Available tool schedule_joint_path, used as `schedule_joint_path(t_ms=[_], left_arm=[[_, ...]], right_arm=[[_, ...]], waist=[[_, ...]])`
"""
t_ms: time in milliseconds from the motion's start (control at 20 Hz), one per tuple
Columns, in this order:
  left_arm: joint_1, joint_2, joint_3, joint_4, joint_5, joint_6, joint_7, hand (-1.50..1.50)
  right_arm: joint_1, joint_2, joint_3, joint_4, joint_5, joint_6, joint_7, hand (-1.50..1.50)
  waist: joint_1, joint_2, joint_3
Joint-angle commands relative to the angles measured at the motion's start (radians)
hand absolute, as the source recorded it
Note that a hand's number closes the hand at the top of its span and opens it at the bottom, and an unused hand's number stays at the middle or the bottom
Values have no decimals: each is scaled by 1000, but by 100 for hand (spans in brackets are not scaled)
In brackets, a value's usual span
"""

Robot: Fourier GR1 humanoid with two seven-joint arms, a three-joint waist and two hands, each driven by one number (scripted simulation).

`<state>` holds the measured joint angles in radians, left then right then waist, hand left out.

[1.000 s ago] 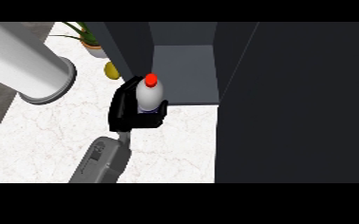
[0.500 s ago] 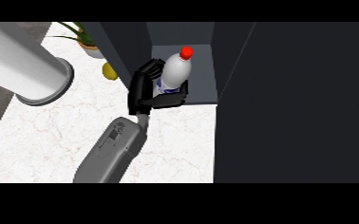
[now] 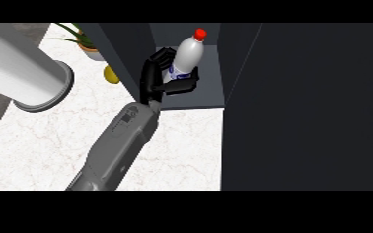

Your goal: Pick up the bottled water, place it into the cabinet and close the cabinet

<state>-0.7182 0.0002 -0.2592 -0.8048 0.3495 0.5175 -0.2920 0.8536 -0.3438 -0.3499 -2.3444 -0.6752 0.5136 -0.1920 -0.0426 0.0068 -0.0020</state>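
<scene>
The bottled water (image 3: pixel 187 53) is white with a red cap and a blue label. It stands tilted slightly right inside the open compartment of the dark cabinet (image 3: pixel 212 90), over the grey shelf floor. My left hand (image 3: pixel 155 73) is shut on the bottle's lower half, with the palm on its left and the thumb curled under the near side. The grey forearm reaches up from the lower left. The cabinet's dark door (image 3: pixel 306 108) stands open and fills the right side. I cannot tell whether the bottle's base rests on the shelf. My right hand does not show.
A big white cylinder (image 3: pixel 29 79) stands at the left on the marble counter (image 3: pixel 58 143). A potted plant (image 3: pixel 87 47) and a yellow fruit (image 3: pixel 111 74) sit just left of the cabinet's side wall (image 3: pixel 120 49).
My left hand has carried the bottle up and to the right, from in front of the cabinet's edge into the open compartment. The forearm has stretched farther forward.
</scene>
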Motion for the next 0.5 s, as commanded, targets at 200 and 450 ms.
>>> schedule_joint_path(t_ms=[200, 450], left_arm=[[-197, 0, 64, 237, 42, 14, -57, 150], [-230, 0, 92, 372, 50, 18, -186, 150]], right_arm=[[22, 10, 1, -116, -125, 2, 34, -150], [3, 10, 7, -106, -104, 7, 22, -150]], waist=[[-21, 7, 0], [-32, 15, -1]])
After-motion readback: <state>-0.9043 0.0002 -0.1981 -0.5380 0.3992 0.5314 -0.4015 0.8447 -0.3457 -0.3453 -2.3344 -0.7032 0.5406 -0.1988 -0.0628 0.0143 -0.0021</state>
